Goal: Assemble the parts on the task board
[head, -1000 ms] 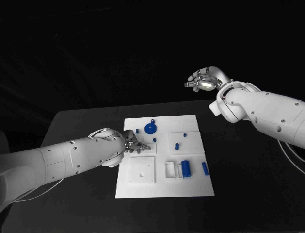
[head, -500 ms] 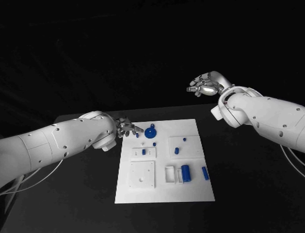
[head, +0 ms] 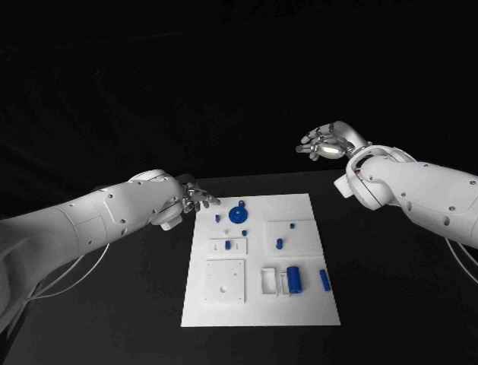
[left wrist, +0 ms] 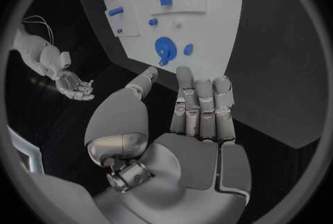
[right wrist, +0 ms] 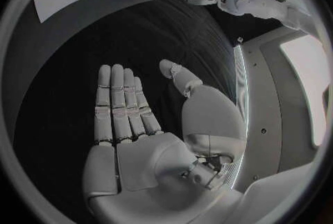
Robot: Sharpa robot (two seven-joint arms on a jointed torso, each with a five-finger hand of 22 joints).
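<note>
The white task board (head: 261,308) lies in the middle of the black table. It carries a round blue disc (head: 239,214), a blue cylinder (head: 293,279) in a white holder, a blue bar (head: 324,280) and several small blue pieces. My left hand (head: 201,198) hovers off the board's far left corner, fingers straight and apart, holding nothing. The left wrist view shows its flat palm (left wrist: 201,118) short of the board (left wrist: 208,29) and disc (left wrist: 165,48). My right hand (head: 324,142) is raised beyond the board's far right corner, its palm (right wrist: 125,118) open and empty.
A raised square white plate (head: 224,280) sits at the board's near left. Black table surface (head: 118,304) surrounds the board on all sides. Dark cloth hangs behind the table.
My left hand has moved off the board's left edge and drawn back to its far left corner, fingers straightening. My right hand stays raised, shifted a little toward the board.
</note>
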